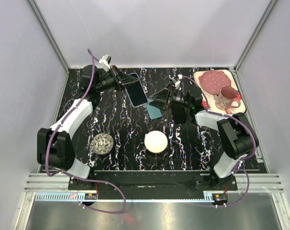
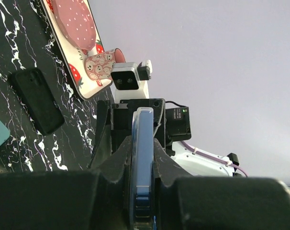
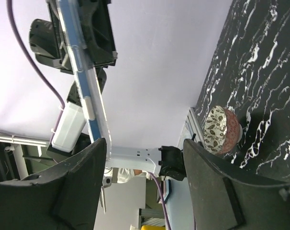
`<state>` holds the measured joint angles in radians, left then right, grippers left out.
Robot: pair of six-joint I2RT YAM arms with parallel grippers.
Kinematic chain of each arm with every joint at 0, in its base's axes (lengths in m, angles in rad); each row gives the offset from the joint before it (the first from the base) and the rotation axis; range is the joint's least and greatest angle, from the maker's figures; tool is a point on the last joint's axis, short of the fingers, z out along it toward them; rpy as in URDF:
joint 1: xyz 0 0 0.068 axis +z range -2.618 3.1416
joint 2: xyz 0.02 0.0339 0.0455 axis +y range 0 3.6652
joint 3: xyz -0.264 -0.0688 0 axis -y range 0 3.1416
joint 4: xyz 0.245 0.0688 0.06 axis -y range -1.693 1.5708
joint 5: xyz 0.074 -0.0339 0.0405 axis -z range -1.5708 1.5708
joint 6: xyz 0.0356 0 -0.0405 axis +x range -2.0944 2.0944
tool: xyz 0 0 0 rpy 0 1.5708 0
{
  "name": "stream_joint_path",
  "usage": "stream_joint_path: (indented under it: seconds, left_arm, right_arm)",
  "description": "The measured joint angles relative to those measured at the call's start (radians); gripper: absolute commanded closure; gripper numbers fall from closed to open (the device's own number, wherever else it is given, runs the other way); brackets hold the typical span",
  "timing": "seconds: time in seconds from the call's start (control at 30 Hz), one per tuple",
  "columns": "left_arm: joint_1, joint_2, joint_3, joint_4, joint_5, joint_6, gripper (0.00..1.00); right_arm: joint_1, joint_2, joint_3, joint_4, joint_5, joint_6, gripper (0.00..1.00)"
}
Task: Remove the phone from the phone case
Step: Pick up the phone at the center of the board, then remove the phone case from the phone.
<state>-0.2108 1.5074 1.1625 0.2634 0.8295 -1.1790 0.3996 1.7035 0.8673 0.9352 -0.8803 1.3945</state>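
My left gripper [image 1: 122, 82] is shut on the blue phone in its clear case [image 1: 136, 89] and holds it tilted above the back of the table. In the left wrist view the fingers [image 2: 117, 158] pinch the phone's edge [image 2: 142, 143]. My right gripper [image 1: 155, 99] is open, its tips just right of the phone's lower end. In the right wrist view the cased phone [image 3: 83, 86] hangs at the upper left, next to my left finger [image 3: 80, 182], not between the jaws.
A teal flat phone or case [image 1: 155, 113] and a black phone [image 1: 178, 115] lie under the right gripper. A strawberry tray [image 1: 200, 79] with a pink plate and a mug [image 1: 227, 98] stands back right. A patterned bowl [image 1: 103, 143] and a cream disc [image 1: 156, 142] sit near the front.
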Motion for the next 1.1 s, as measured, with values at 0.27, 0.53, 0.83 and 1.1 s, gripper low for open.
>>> stream_joint_path:
  seconds: [0.27,0.53,0.83,1.1]
  left_arm:
    - [0.0,-0.003,0.0,0.0,-0.007,-0.014,1.0]
    - [0.0,-0.003,-0.011,0.036,-0.008,-0.05,1.0]
    - [0.0,-0.003,-0.027,0.063,-0.01,-0.066,1.0]
    - [0.011,-0.009,-0.063,0.125,-0.013,-0.111,0.75]
  right_arm:
    - [0.005,0.0,-0.017,0.172,0.026,0.092,0.3]
    - [0.042,-0.002,-0.018,0.22,0.024,0.108,0.38]
    - [0.078,0.004,0.052,0.22,0.021,0.105,1.0]
    - [0.092,0.061,0.077,0.259,0.025,0.149,1.0]
